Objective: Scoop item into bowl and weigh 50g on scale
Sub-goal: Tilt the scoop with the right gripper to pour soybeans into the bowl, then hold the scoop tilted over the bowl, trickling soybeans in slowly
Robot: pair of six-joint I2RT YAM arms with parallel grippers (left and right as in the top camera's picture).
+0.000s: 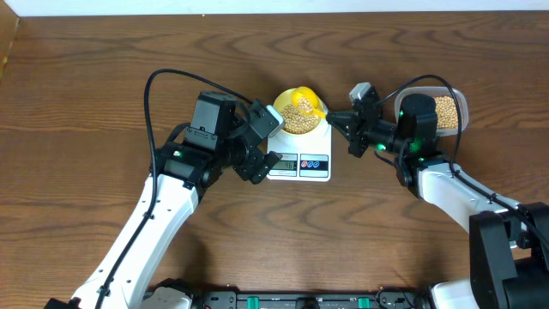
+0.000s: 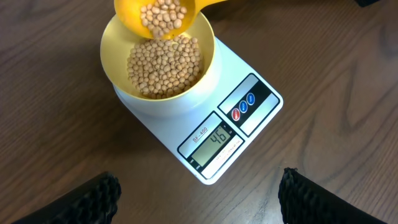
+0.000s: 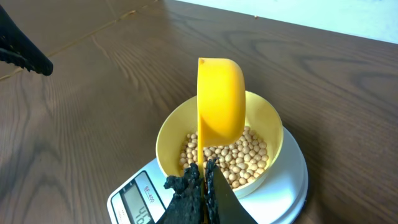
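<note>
Right now the right gripper (image 3: 202,179), clenched on the yellow scoop (image 3: 221,99), holds it tipped directly over the bowl (image 3: 268,121) of soybeans (image 2: 165,65) on the scale (image 2: 252,127) reading 46, while the left gripper (image 2: 199,193) hangs released alongside.

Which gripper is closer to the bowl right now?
Right. The right gripper, shut on the yellow scoop, sits at the bowl's rim; the left gripper hangs open beyond the scale's display end.
</note>
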